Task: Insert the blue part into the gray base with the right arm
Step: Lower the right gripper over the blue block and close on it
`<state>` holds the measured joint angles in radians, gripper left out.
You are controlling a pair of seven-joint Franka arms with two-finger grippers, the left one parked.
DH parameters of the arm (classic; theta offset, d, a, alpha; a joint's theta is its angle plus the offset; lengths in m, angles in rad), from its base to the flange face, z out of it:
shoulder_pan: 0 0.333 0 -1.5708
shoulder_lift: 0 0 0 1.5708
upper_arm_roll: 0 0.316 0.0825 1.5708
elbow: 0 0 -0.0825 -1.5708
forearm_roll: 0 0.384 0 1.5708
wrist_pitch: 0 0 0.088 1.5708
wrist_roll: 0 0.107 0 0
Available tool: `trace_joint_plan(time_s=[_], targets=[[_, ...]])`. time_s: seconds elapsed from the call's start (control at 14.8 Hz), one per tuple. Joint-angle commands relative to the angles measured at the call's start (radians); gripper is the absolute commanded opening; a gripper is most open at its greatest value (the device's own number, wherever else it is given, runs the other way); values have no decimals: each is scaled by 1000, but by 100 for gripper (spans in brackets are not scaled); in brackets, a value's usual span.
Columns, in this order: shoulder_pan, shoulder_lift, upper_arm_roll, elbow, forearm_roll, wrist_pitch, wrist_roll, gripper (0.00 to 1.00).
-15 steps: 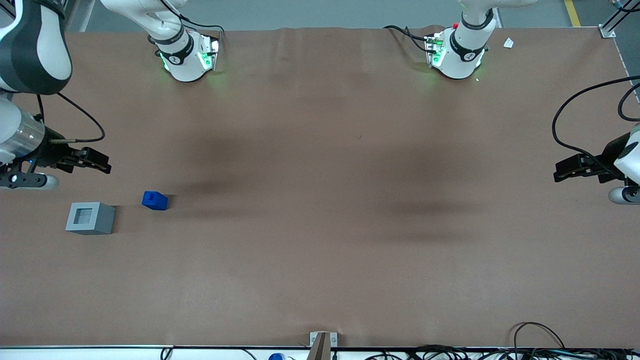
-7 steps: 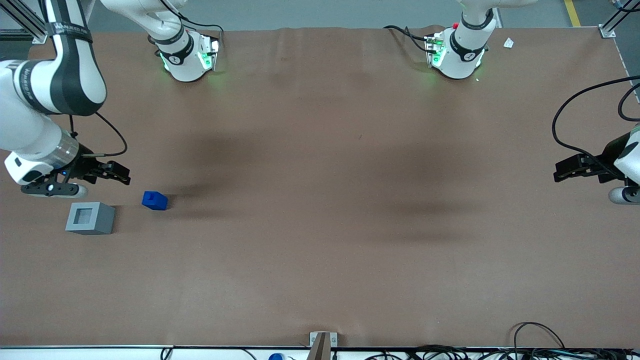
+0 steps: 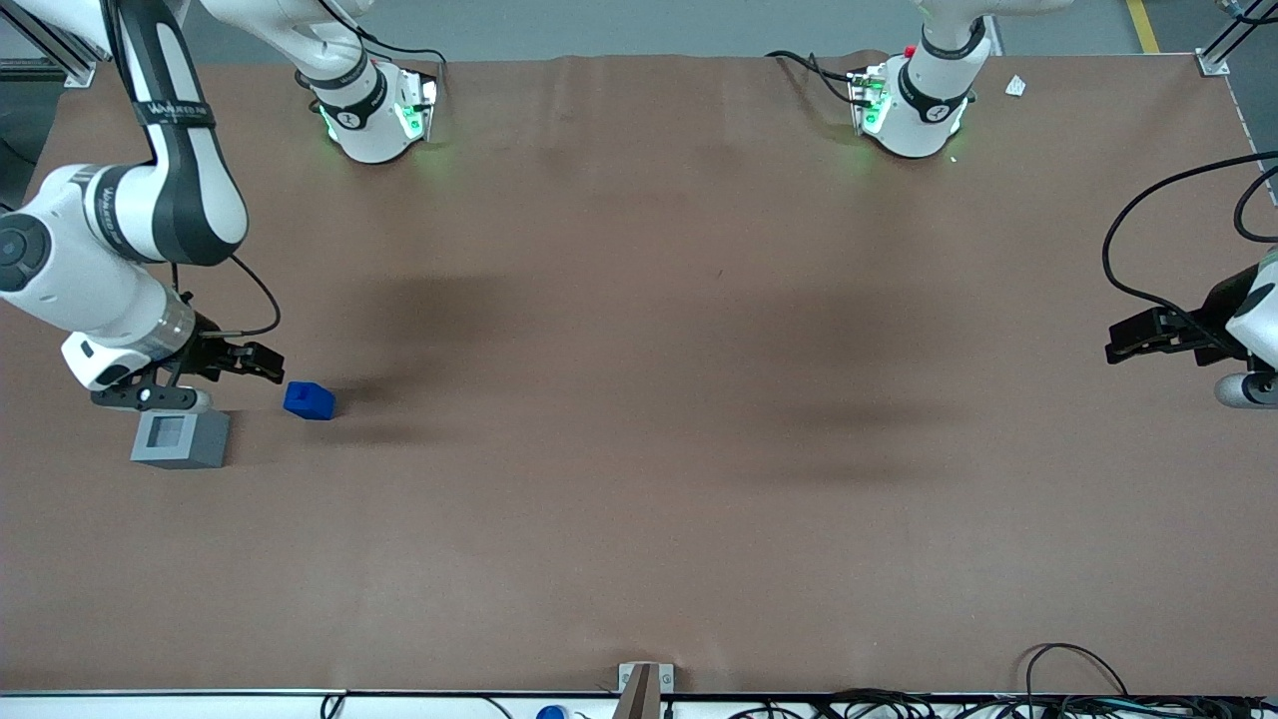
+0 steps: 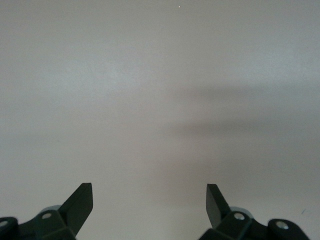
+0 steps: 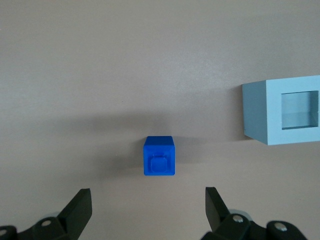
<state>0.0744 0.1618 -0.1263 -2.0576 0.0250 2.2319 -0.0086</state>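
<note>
The blue part (image 3: 309,399) sat on the brown table (image 3: 639,449) toward the working arm's end, roughly midway between the edge nearest the front camera and the edge by the arm bases. The gray base (image 3: 180,437) stood near it, clearly apart, slightly closer to the front camera and closer to the table's end. The right arm (image 3: 130,230) reached down there, and its gripper (image 3: 262,360) hung high above the table, a little farther from the front camera than the blue part, touching nothing. Its jaws stood wide and empty; in the right wrist view the blue part (image 5: 160,156) lay ahead of the gap between the two fingertips (image 5: 80,205), not yet between them.

The part looked like hard molded plastic: probably light, stiff and not fragile, though smooth enough to slip or twist under an off-centre pinch. Its flat, upright side faces seemed the sensible place to grip, low enough to clear the stepped top, keeping it square for the recess.

The gray base (image 5: 282,110) was cut off at the frame edge in the wrist view, so its full recess did not show, and its depth could not be judged. The part's underside was hidden.
</note>
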Motion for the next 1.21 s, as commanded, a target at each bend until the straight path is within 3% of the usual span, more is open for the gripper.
trace_joint_plan(time_s=[0.0, 0.54, 1.15], targets=[[-21, 22, 11, -21, 0, 55, -11, 100], [-18, 113, 11, -55, 0, 164, -10, 96], [-19, 212, 13, -50, -2, 202, -10, 82]])
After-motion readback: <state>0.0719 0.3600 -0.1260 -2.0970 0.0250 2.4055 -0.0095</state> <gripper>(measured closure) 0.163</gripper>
